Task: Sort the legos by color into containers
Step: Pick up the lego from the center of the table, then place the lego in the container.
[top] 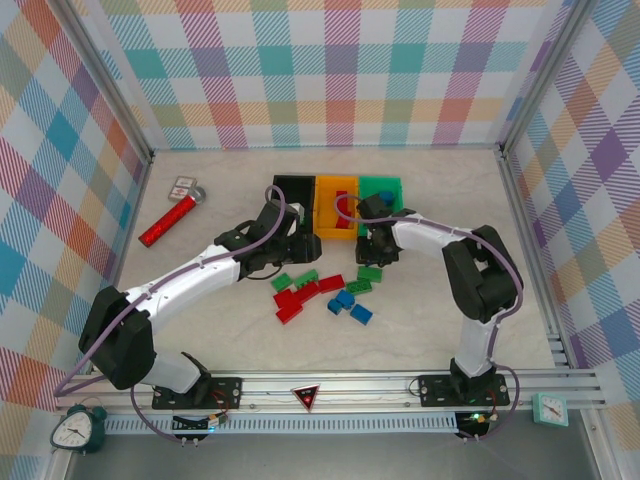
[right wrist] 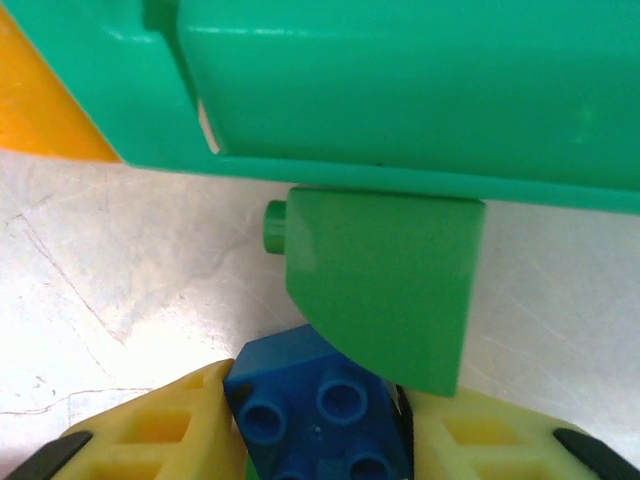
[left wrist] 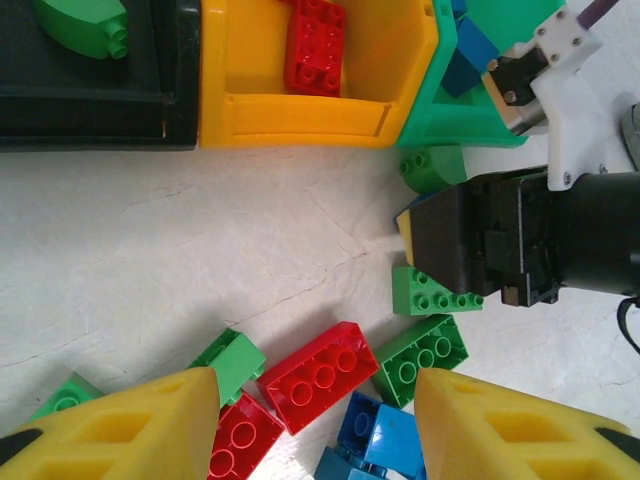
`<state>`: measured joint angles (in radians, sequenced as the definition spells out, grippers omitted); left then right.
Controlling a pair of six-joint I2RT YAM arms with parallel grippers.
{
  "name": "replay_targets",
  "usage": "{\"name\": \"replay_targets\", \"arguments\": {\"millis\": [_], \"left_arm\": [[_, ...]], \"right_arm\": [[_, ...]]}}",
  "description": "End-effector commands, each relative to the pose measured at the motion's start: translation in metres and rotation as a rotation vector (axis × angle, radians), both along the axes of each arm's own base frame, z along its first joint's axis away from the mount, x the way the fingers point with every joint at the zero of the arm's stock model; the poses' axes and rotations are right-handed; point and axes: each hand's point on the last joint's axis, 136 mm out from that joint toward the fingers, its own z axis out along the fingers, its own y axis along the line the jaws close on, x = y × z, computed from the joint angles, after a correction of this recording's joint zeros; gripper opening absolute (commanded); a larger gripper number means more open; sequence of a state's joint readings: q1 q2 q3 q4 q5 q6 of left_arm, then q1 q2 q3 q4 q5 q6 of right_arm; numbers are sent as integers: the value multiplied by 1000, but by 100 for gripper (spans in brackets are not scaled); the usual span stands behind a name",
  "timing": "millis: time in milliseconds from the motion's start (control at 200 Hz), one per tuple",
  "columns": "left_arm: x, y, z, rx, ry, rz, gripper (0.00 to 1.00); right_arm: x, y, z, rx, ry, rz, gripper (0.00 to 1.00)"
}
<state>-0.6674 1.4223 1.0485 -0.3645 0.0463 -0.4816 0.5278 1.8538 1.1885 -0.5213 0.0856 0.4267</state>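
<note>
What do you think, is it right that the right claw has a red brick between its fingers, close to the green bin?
Not quite: the brick between the fingers of the right claw is blue, not red. The right wrist view shows its blue studs between the yellow fingers, close to the green bin.

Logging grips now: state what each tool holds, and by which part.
The right tool pinches a blue lego by its two opposite side walls, studs facing the wrist camera. The left tool stands open, holding nothing.
</note>
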Motion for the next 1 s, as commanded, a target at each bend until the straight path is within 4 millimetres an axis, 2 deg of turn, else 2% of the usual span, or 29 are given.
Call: {"name": "replay_targets", "arguments": {"millis": [0,170,345,545,625,680,745,835,995], "left_arm": [[-4,9,3,27,-24,8,54],[-7,8,0,19,-6,-2,54],[-9,5,-8,14,20,-12,54],[-14,2,-13,-3,50,-24,55],[-17,4,-20,21,79,-29,55],[-20,5,-23,28,94,-34,55],[-24,6,-26,27,104,-36,56],[-28,11,-25,33,99,-33,56],[-31,13,-30,46,97,-49,58]], "right_arm": [[-8,0,25,36,-22,6,38],[2,-3,66,92,-113,-7,38],[37,-16,98,169,-171,-58,39],[85,-24,109,173,-198,-92,44],[100,-20,110,173,-192,-84,58],[106,-15,106,178,-172,-73,61],[107,-12,105,198,-167,-74,62],[98,-10,103,223,-164,-70,63],[60,-5,102,275,-155,-13,63]]}}
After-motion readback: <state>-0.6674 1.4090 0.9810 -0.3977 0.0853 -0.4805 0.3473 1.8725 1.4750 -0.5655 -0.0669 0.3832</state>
